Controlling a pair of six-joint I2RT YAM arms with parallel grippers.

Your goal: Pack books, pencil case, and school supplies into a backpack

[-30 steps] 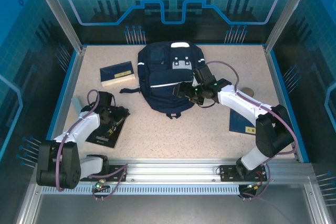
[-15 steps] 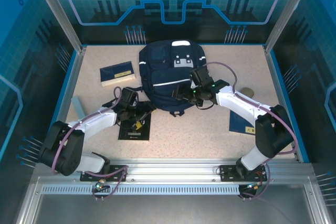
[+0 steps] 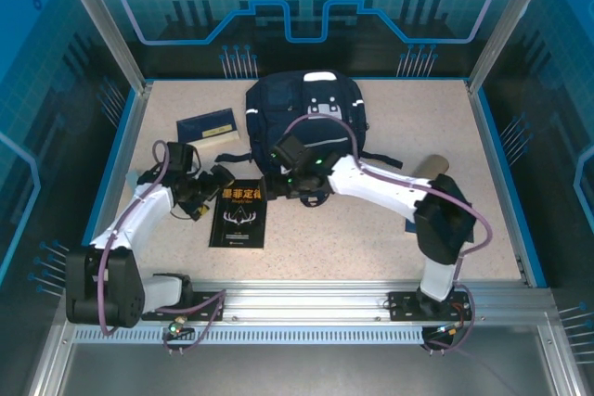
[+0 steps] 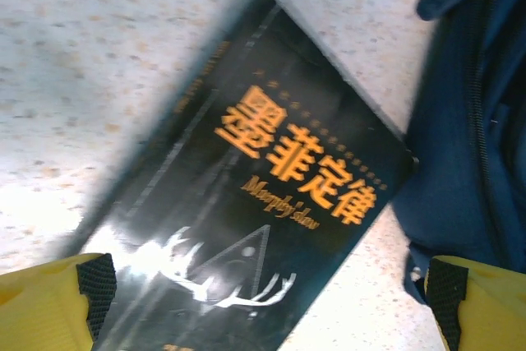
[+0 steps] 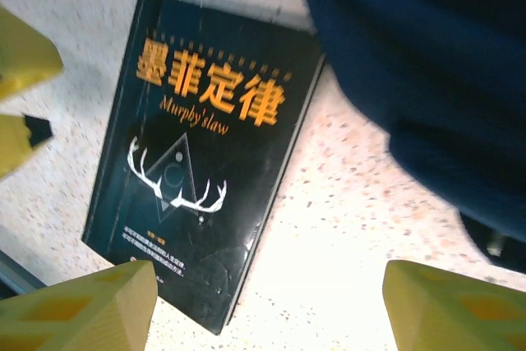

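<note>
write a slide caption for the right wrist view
Open right gripper pointed at a black book lying flat beside the navy backpack

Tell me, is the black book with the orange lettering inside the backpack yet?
No, the black book lies flat and cover up on the table, just outside the backpack.

The speckled beige tabletop carries the backpack at the back centre. A black book with orange lettering lies flat just before it, and a navy book lies at back left.
</note>
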